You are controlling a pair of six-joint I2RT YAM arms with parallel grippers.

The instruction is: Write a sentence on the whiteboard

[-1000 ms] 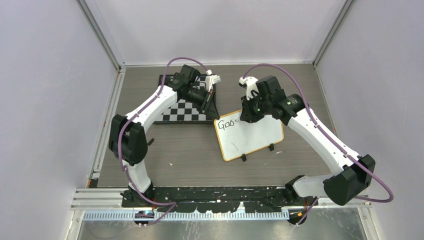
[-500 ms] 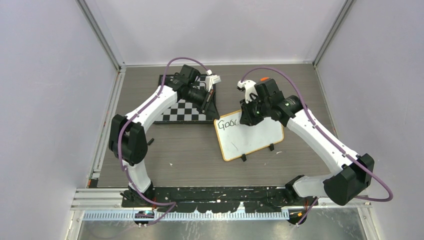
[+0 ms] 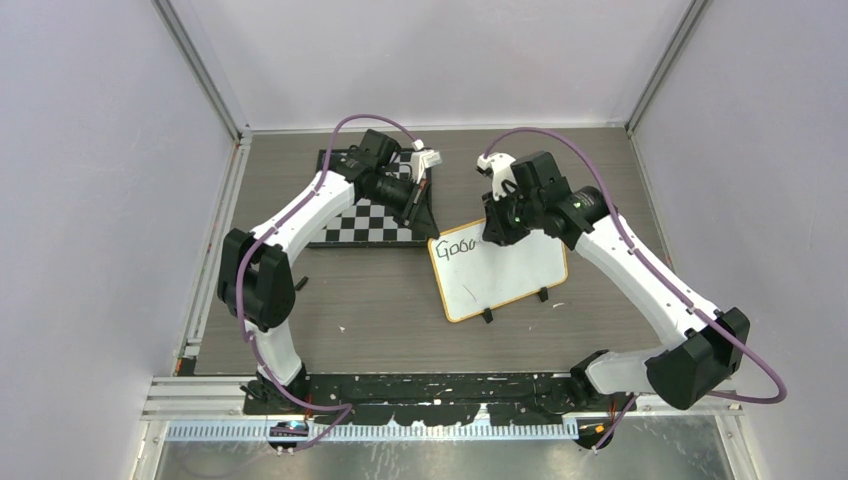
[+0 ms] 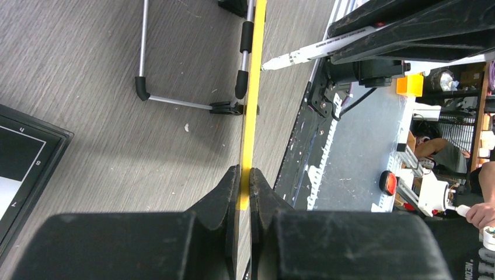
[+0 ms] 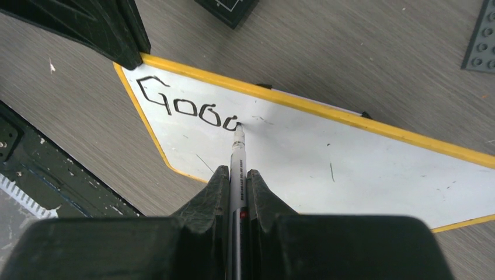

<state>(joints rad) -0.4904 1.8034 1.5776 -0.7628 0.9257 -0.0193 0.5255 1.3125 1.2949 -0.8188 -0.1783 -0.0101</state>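
Whiteboard point(image 3: 510, 275) first: it sat near the middle of the table point(image 3: 380, 310), propped on its small black feet, its left corner just beside the chessboard point(image 3: 370, 222). On the left, my left gripper point(image 4: 245, 175) reached over the chessboard with its fingers pressed together on the whiteboard's yellow rim at the far left corner. I took that pinch to be steadying the board.

Moving right across the white surface, black letters ran along the far edge: a capital G, two round o's, and a fourth mark shaped like an open curve. I judged that last one an unfinished letter. At that curve sat the tip of the marker point(image 5: 238, 153), touching the surface as far as my wrist view showed. My right gripper point(image 5: 236, 175) was clamped on the marker's barrel, a finger tight on either side. Right of the tip the board was blank apart from a few faint specks and scratches.

By my reckoning the sentence was barely begun. Most of one word was down, with that letter to close and the remaining words to come. White space lay rightward and below for them.
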